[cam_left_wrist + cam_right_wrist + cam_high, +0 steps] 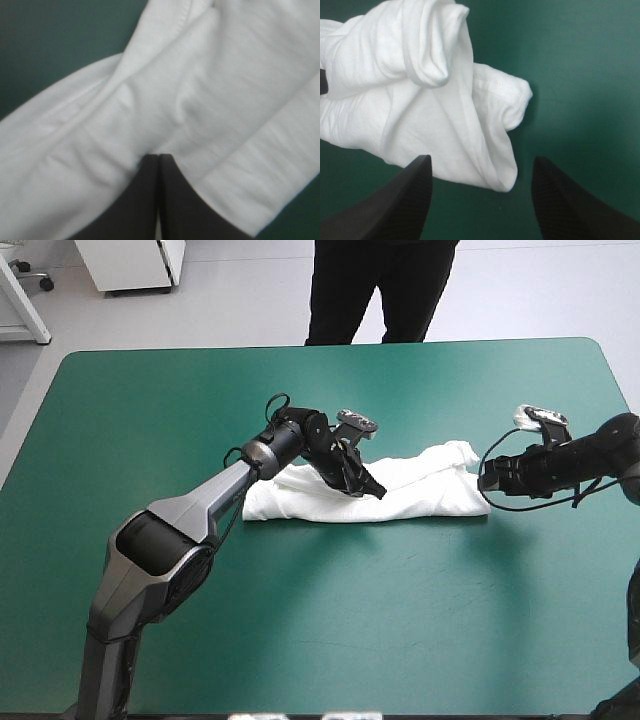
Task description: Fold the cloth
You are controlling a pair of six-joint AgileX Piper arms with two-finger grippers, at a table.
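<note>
The white T-shirt (430, 495) lies as a long, loosely folded bundle across the middle of the table. My left gripper (372, 488) rests on its middle. In the left wrist view its black fingers meet in a pointed arch (158, 157), with the T-shirt (225, 75) puckered at their tips. My right gripper (487, 478) sits at the bundle's right end. In the right wrist view it stands open (480, 159), and the rolled end of the T-shirt (420, 100) lies just ahead of and partly between the fingers (415, 175).
The teal-green cover (350, 620) surrounds the bundle on all sides. The table's right edge (625, 390) is close behind the right arm.
</note>
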